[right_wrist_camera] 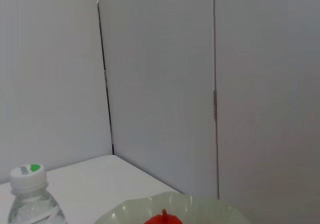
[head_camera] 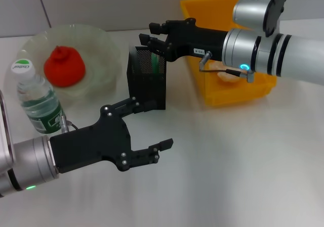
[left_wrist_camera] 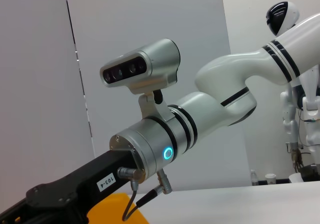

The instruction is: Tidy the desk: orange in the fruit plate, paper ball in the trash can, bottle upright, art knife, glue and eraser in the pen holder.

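The red-orange fruit [head_camera: 63,65] lies in the translucent fruit plate [head_camera: 104,45] at the back left. The water bottle [head_camera: 38,98] stands upright in front of the plate. The black mesh pen holder [head_camera: 147,80] stands mid-table with a green item [head_camera: 154,61] inside it. My right gripper [head_camera: 151,34] hovers just above the holder's rim, jaws slightly apart and empty. My left gripper [head_camera: 149,127] is open and empty, raised in front of the holder. A pale crumpled thing [head_camera: 227,78] lies in the yellow bin [head_camera: 238,93]. The bottle [right_wrist_camera: 30,194], plate [right_wrist_camera: 200,208] and fruit [right_wrist_camera: 165,218] show in the right wrist view.
The yellow bin stands at the back right, right of the pen holder, under my right arm [head_camera: 273,47]. The left wrist view shows my right arm [left_wrist_camera: 165,139] and a corner of the bin [left_wrist_camera: 112,209]. White table surface [head_camera: 228,161] spreads across the front right.
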Controlling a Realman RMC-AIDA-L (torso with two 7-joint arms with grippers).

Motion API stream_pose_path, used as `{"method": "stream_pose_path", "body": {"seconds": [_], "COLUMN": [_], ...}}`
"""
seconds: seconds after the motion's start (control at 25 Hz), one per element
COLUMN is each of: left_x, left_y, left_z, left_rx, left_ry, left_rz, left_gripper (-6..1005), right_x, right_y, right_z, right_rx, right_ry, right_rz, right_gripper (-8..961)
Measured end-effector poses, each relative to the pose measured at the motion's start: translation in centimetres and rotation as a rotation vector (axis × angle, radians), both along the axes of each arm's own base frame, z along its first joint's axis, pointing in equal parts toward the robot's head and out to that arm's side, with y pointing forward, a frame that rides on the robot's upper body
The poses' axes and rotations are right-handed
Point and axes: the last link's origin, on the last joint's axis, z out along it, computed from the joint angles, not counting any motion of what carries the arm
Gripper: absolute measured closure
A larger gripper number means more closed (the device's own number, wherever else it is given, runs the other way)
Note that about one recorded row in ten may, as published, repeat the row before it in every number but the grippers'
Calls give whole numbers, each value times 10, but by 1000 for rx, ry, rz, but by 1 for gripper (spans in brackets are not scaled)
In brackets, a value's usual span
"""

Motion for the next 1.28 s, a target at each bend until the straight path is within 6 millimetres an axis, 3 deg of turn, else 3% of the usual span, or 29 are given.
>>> {"method": "stream_pose_path", "body": {"seconds": [0.16,0.24,0.72,1.0,1.28], "left_x": [0,0,-2,-11,-15], "left_y": [0,0,1,6,8], "left_z": [0,0,2,15,24], "left_rx": [0,-1,5,43,52], "left_ry": [0,0,1,-15,-35], "left_rz": [0,0,4,59,92], "left_gripper": [215,215,214,215,215], "right_x": [0,-1,14,23,27], "right_y": [-2,-9,-45,-77,-92], "right_z": [4,16,54,79,83], "right_rx": [6,14,88,95,69], "right_ry": [11,55,115,107,28], "right_rz": [14,58,205,326,363], "right_gripper": [548,495,342,352,336]}}
